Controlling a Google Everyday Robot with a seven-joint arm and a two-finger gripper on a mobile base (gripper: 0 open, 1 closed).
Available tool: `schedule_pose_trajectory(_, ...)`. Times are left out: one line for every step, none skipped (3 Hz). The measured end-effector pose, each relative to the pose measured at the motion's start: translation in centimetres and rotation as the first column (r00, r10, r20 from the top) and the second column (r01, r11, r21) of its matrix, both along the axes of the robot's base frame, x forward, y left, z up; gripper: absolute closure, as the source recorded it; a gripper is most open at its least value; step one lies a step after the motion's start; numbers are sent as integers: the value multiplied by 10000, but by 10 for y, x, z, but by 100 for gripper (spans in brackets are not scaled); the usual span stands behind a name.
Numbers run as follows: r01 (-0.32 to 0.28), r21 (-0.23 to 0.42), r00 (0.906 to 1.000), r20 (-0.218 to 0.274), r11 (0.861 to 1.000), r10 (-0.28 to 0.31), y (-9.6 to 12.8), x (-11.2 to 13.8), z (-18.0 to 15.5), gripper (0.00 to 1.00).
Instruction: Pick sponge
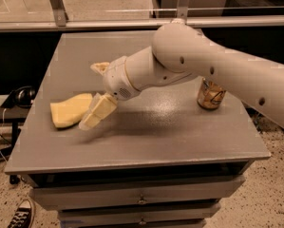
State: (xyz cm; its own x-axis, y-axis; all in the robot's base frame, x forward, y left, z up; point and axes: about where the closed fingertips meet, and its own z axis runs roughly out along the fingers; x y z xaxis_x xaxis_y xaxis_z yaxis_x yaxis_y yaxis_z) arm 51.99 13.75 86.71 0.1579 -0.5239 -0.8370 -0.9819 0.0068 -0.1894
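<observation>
The sponge [68, 110] is a pale yellow, flat foam block lying on the left part of the grey table [179, 132]. My gripper [90, 95] is open just to the right of the sponge, low over the table. Its near finger [98, 112] overlaps the sponge's right end, and its far finger [100, 67] is behind the sponge. The sponge's right end lies about at the mouth of the open jaws. The sponge rests flat on the table and is not held.
A brown can [210, 95] stands on the right part of the table, partly behind my arm [203, 61]. A glass rail [84, 23] runs behind the table. Drawers [141, 198] sit under the tabletop. A shoe [20, 215] is on the floor at the bottom left.
</observation>
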Motion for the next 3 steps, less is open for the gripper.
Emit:
schedule_pose_trajectory(157, 11, 9996, -217, 9999, -157, 1, 0, -11, 5)
schedule_pose_trajectory(184, 160, 9988, -458, 9997, -176, 2, -2, -18, 21)
schedule_pose_trajectory(211, 226, 9983, -548, 9995, -198, -1, -2, -19, 44)
